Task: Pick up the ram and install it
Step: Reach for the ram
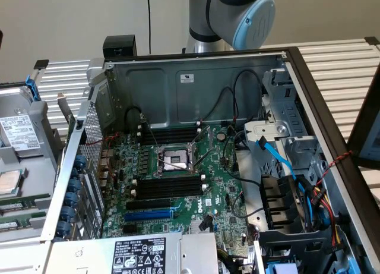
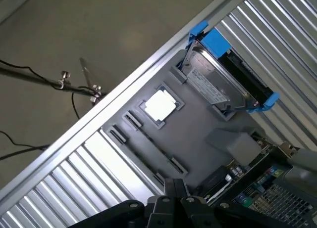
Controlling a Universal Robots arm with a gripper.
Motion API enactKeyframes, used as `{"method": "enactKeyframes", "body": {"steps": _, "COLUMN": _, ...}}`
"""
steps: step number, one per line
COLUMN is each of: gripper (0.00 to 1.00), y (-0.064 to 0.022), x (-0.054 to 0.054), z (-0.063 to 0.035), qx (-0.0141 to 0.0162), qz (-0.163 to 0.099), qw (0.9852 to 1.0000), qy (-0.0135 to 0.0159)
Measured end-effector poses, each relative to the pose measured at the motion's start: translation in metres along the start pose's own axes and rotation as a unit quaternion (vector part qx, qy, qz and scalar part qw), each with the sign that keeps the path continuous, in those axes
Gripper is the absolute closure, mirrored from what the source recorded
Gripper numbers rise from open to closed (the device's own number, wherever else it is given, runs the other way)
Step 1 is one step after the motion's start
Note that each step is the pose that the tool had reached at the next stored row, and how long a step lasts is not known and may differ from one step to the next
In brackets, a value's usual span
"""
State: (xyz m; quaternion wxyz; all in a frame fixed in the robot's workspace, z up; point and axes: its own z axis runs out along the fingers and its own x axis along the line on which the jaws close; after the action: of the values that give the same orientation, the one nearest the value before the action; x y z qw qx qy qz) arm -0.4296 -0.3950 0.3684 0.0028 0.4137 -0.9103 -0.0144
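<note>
1. The gripper (image 2: 176, 196) hung over a grey tray (image 2: 198, 139), its black fingers clenched together and grasping nothing.
2. The tray held a hard drive (image 2: 218, 84) in a blue bracket and a processor chip (image 2: 160, 105).
3. The ram (image 1: 13, 210), a thin green stick, lay in that tray at the exterior view's left edge, beside the open computer case (image 1: 196, 78).
4. Inside the case, the motherboard (image 1: 222, 167) showed long black slots (image 1: 169, 185) on either side of the CPU socket (image 1: 173, 160), with a blue slot (image 1: 148, 214) nearer the camera.
5. The robot arm (image 1: 237, 12) stood behind the case.
</note>
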Motion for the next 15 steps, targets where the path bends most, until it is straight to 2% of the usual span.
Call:
{"method": "enactKeyframes", "body": {"steps": 4, "gripper": 0.90, "y": -0.0001, "x": 0.0000, "z": 0.0017, "qx": -0.0002, "qz": -0.036, "qw": 0.9993, "qy": 0.0010}}
{"method": "enactKeyframes", "body": {"steps": 7, "gripper": 0.90, "y": -0.0001, "x": 0.0000, "z": 0.0029, "qx": -0.0004, "qz": -0.064, "qw": 0.9980, "qy": 0.0018}}
{"method": "enactKeyframes", "body": {"steps": 11, "gripper": 0.90, "y": -0.0001, "x": 0.0001, "z": 0.0045, "qx": -0.0007, "qz": -0.101, "qw": 0.9949, "qy": 0.0028}}
{"method": "enactKeyframes", "body": {"steps": 15, "gripper": 0.90, "y": -0.0002, "x": 0.0000, "z": 0.0062, "qx": -0.0009, "qz": -0.136, "qw": 0.9907, "qy": 0.0038}}
